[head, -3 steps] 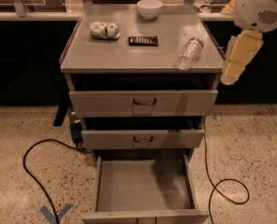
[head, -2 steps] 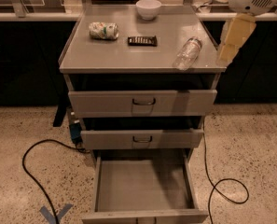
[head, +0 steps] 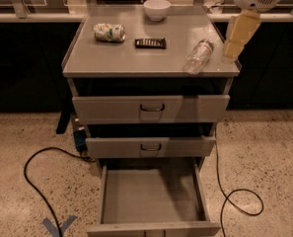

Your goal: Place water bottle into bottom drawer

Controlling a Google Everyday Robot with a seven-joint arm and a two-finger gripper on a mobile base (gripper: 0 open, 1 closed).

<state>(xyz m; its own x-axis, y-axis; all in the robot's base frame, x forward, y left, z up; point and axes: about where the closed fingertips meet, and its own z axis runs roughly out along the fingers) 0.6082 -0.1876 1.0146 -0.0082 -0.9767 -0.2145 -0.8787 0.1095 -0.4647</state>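
The clear ribbed water bottle [head: 198, 56] lies on its side near the right front edge of the grey cabinet top [head: 136, 58]. The bottom drawer [head: 151, 196] is pulled wide open, its flat grey floor bare. My gripper [head: 238, 32] hangs from the white arm at the upper right, its cream-coloured end just right of the bottle and slightly above the cabinet's right edge. It holds nothing that I can see.
On the cabinet top lie a white-and-green can [head: 109, 32], a dark flat bar [head: 150, 43] and a white bowl [head: 157, 9]. Two upper drawers [head: 151, 107] stand slightly open. Black cables [head: 37, 181] curl on the speckled floor on both sides.
The arm has shifted left at about the same height, bringing the gripper close to the bottle.
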